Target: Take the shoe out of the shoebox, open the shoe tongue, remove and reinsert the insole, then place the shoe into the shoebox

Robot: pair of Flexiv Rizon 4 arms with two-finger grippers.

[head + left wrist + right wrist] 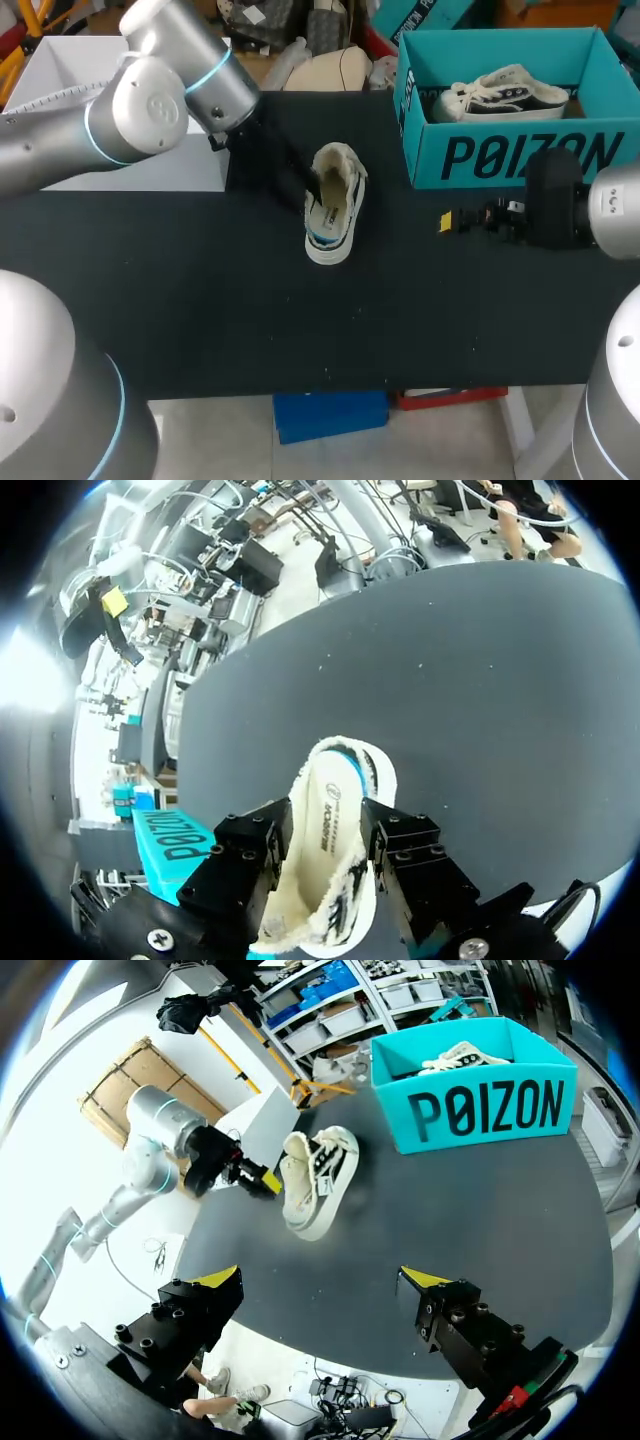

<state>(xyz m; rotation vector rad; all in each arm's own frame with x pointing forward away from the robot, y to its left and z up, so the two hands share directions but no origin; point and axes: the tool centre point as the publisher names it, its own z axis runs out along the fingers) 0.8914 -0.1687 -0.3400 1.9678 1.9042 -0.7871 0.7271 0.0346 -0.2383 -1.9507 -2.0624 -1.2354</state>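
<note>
A white shoe [335, 205] with dark stripes is seen at the centre of the head view, standing upright on the black table [200, 300], with its opening turned upwards. The left arm is brought in from the upper left, and the left tool [313, 190] is closed on the shoe at its fleecy collar. In the left wrist view a dark finger [250, 845] is pressed against each side of the shoe, and the pale insole [328, 815] is seen lying inside, between them. A teal shoebox [520, 155] is set at the upper right, well apart from the shoe, and a second shoe [500, 95] is held in it. The right tool [447, 221] is held over the table at the right, below the shoebox; its yellow-tipped fingers are spread wide and nothing is held between them.
</note>
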